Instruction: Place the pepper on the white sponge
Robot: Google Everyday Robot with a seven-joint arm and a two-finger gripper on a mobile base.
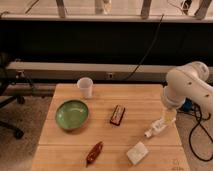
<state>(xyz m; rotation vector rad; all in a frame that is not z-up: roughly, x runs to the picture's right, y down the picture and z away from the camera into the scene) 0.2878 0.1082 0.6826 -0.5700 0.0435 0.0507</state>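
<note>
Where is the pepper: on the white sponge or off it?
Off: the pepper lies on the table, apart from the white sponge. The gripper is just beyond the sponge.

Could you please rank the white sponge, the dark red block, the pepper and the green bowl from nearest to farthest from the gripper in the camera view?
The gripper hangs over the picture-right part of the table.
1. White sponge: just below it, at the front edge.
2. Dark red block: mid-table.
3. Pepper: front edge, picture-left of the sponge.
4. Green bowl: picture-left side.
</note>
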